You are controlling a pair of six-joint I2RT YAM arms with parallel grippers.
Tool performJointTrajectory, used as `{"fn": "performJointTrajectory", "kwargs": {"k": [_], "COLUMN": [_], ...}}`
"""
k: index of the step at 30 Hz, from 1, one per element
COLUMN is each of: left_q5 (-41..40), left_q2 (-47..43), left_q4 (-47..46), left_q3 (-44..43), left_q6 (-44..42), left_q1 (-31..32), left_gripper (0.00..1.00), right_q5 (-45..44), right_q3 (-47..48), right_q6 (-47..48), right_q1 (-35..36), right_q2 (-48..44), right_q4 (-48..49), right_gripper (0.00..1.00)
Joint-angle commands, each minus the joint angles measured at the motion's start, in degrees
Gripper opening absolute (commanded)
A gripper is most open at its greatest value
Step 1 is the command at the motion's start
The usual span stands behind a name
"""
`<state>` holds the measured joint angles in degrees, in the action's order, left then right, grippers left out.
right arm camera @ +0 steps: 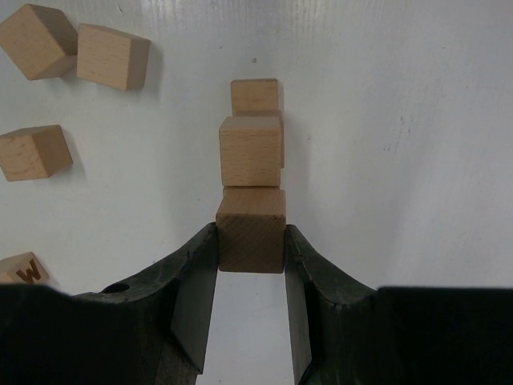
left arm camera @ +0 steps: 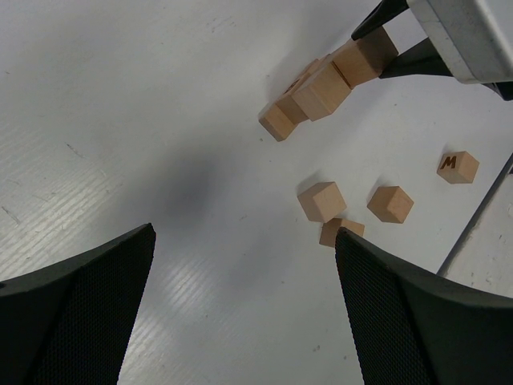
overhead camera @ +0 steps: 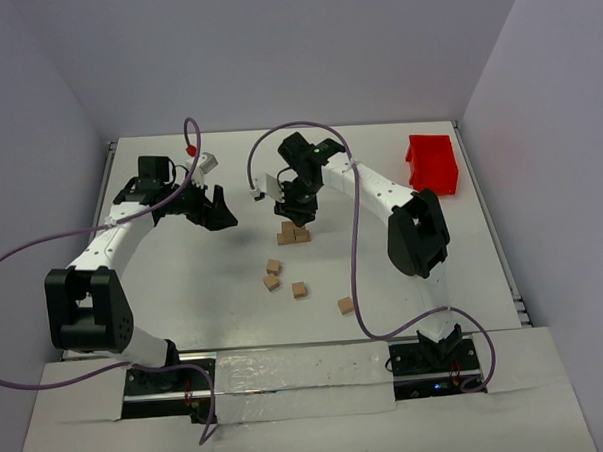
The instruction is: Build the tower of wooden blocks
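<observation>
Well, the right arm (overhead camera: 380, 193) stretches over the table's (overhead camera: 184, 281) middle, wrist bent down, with the right gripper (overhead camera: 299, 212) pinching a block (right arm camera: 250, 228) by its side faces. The tower (right arm camera: 251, 148), only a low start, lies straight ahead of those jaws, in line with the held block. Farther off, the left gripper (left arm camera: 244, 233) hovers spread wide above bare table.

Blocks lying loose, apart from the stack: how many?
4. One block just nearer than the stack, another beside it, a third to their right, the fourth farthest right. None looks hidden.
</observation>
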<state>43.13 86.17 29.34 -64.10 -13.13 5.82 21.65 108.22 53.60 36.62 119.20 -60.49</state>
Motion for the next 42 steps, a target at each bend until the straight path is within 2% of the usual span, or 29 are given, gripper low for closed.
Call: {"fn": "performJointTrajectory", "kwargs": {"k": [1,11,16,21,25,27,32,36,42], "left_q5": [2.2,2.2,2.3,3.7,5.7,8.7,11.9,16.8,11.8], "left_q2": [0.2,0.5,0.1,-2.2,-7.4,-10.4,-13.9,-13.1,-8.1], "left_q4": [-1.7,-1.6,-2.1,-3.2,-6.2,-6.8,-4.0,1.3,4.1], "left_q3": [-1.8,-2.1,-1.5,-0.5,3.1,5.8,9.0,9.8,8.3], "left_q6": [-0.3,-0.5,-0.6,-1.5,-3.0,-6.8,-18.8,-33.8,-44.8], "left_q1": [-0.5,-0.5,-0.5,-0.6,-0.6,-0.6,-0.6,0.8,7.2], "left_gripper": [0.99,0.99,0.99,0.99,0.99,0.95,0.87,0.75,0.68], "right_q5": [-0.5,-0.4,0.0,1.0,2.0,2.1,2.0,3.0,8.2], "right_q3": [-0.6,-0.7,-0.5,1.1,3.7,4.7,5.0,4.2,-1.3], "right_q6": [0.5,0.3,-0.4,-1.6,-4.4,-6.1,-9.3,-13.1,-18.1], "right_q1": [0.6,0.6,0.6,0.6,0.6,0.6,0.4,-1.5,-8.7], "right_q2": [0.4,0.2,-0.4,-2.4,-5.8,-8.0,-12.4,-17.3,-23.3], "right_q4": [1.3,1.5,1.4,0.8,0.3,0.3,0.9,2.3,4.8], "right_gripper": [0.37,0.57,0.82,0.90,0.95,0.99,1.00,1.00,1.00]}}
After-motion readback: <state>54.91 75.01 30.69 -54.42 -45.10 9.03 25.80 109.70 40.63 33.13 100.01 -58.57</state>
